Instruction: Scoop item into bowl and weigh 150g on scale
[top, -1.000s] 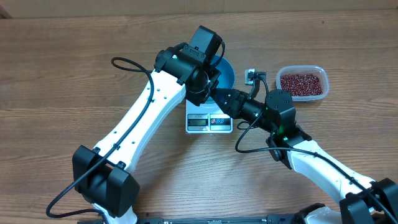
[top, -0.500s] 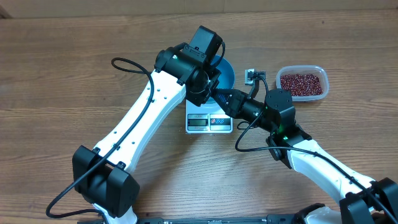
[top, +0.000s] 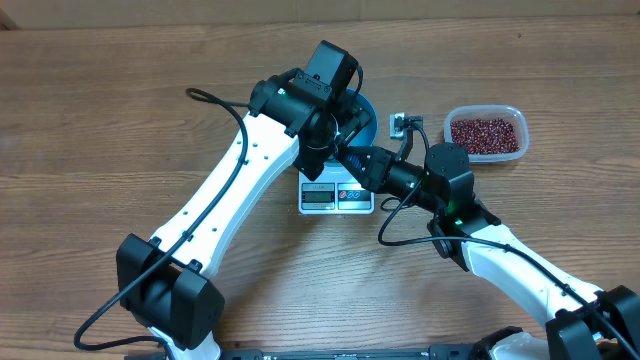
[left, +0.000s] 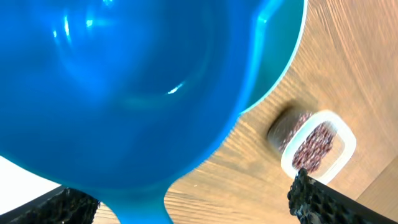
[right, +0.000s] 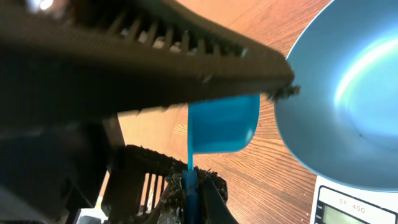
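Observation:
The round blue bowl (top: 366, 115) stands on the white scale (top: 335, 196), mostly hidden under the left wrist. In the right wrist view my right gripper (right: 189, 180) is shut on the thin handle of a small blue scoop (right: 222, 124), just beside the bowl (right: 348, 93). My left gripper (left: 183, 205) is open, its fingers wide apart on either side of the scoop (left: 124, 93), which fills that view. One left finger (right: 186, 56) crosses above the scoop. The red-brown beans (top: 485, 133) lie in a clear tub to the right. I see no beans in the bowl.
The clear tub (left: 341, 132) sits on the wooden table at the back right, apart from both arms. The small white object (top: 400, 123) between bowl and tub is the right arm's wrist camera. The scale's display (right: 348, 204) faces the front edge.
The left gripper has opened and let go of the scoop. The right gripper has shut on the scoop's handle. Both arms have barely shifted.

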